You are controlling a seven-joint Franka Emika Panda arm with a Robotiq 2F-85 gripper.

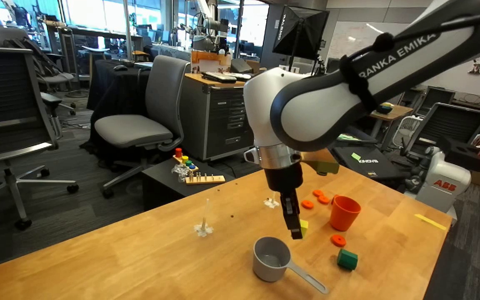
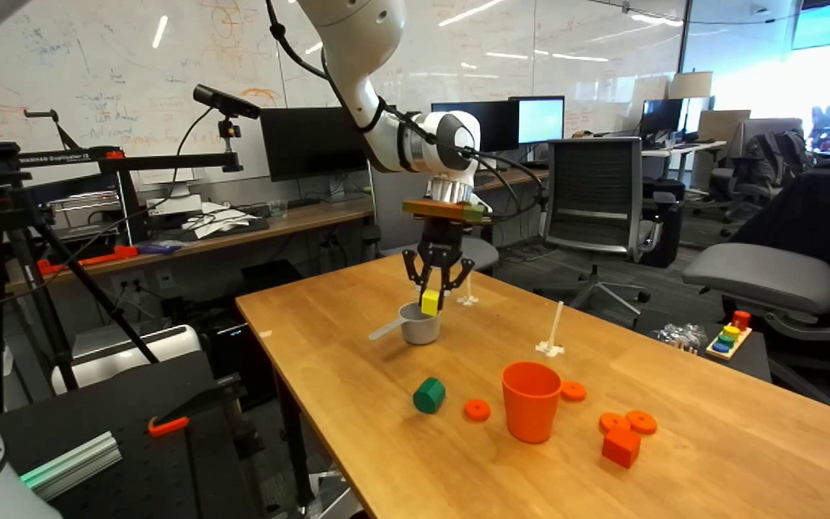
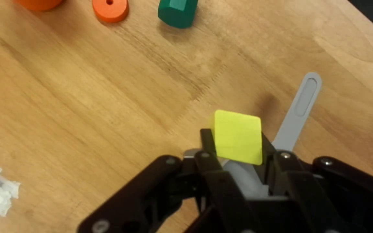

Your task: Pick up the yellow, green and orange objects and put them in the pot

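The yellow block point(image 2: 430, 303) is held between my gripper's fingertips point(image 2: 432, 305); the wrist view also shows the block point(image 3: 237, 137) and the fingers point(image 3: 236, 142) on both its sides. In an exterior view the gripper point(image 1: 296, 233) partly covers the yellow block point(image 1: 304, 227). The block is held above the table, near the grey pot point(image 1: 268, 268). In the wrist view the pot's handle point(image 3: 298, 111) shows, its body mostly hidden by the gripper. The green piece point(image 1: 347, 259) lies on the table point(image 1: 140, 258). The orange-red cube point(image 2: 621, 446) lies beside orange discs.
The orange-red cup point(image 2: 531, 404) stands upright on the table. Flat orange discs lie around it, one point(image 2: 477, 410) near the green piece. Two thin pale sticks, one point(image 1: 203, 221) nearer the table's long edge, stand upright from taped bases.
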